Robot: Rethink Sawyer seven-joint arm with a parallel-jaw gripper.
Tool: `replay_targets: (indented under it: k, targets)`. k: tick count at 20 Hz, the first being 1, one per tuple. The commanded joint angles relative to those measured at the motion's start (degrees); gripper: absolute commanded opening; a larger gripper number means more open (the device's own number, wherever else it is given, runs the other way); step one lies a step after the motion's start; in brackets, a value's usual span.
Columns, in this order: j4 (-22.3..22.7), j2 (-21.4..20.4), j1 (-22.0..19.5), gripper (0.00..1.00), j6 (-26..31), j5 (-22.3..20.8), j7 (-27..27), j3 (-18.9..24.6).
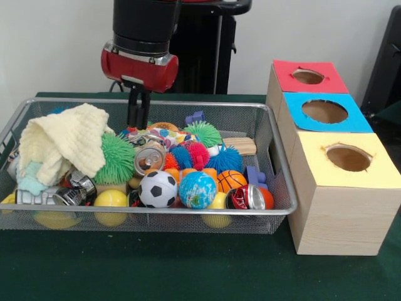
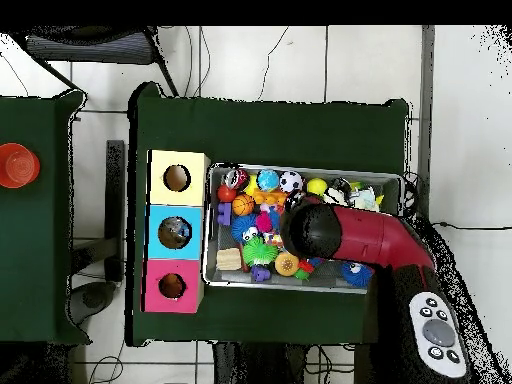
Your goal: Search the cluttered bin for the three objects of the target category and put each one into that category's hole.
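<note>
The wire mesh bin (image 1: pixel 283 179) sits on the green table, packed with clutter. It holds a soccer ball (image 1: pixel 158 189), a globe ball (image 1: pixel 197 189), a small basketball (image 1: pixel 231 180), yellow balls (image 1: pixel 110 199), metal cans (image 1: pixel 149 158), spiky balls in green (image 1: pixel 116 158), blue (image 1: pixel 224 160) and pink (image 1: pixel 198 152), and a cream cloth (image 1: pixel 62 141). My gripper (image 1: pixel 138 122) hangs above the bin, just left of its middle, next to the cloth and above the can. In the overhead view the red arm (image 2: pixel 350 238) covers the gripper and the bin's middle (image 2: pixel 209 232).
Three wooden boxes with holes stand in a row beside the bin: red top (image 1: pixel 308 76), blue top (image 1: pixel 324 111), yellow top (image 1: pixel 348 158). A wooden block (image 1: pixel 241 146) and purple blocks (image 1: pixel 194 117) lie in the bin. A red round object (image 2: pixel 14 165) sits on a side table.
</note>
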Motion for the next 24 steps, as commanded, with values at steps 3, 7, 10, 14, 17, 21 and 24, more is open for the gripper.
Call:
replay_targets:
  k: [3,7,10,14,17,21,24]
  targets:
    - [-2.98,0.69,-2.99,0.00,-2.68,-0.61,-1.90,7.14]
    - [-4.07,2.35,-4.50,0.00,-3.66,-0.65,-2.16,8.74]
    - [-6.05,5.48,-4.75,0.00,-4.43,-1.34,-2.23,9.31]
    - [-5.74,9.62,-6.60,0.00,-8.08,-3.03,-2.65,10.46]
    - [-4.80,11.76,-7.47,0.00,-10.72,-4.07,-2.07,10.55]
    - [-4.42,14.76,-8.31,0.00,-12.85,-4.75,-1.96,10.47]
    - [-3.94,16.88,-9.47,0.00,-14.78,-5.20,-2.13,11.06]
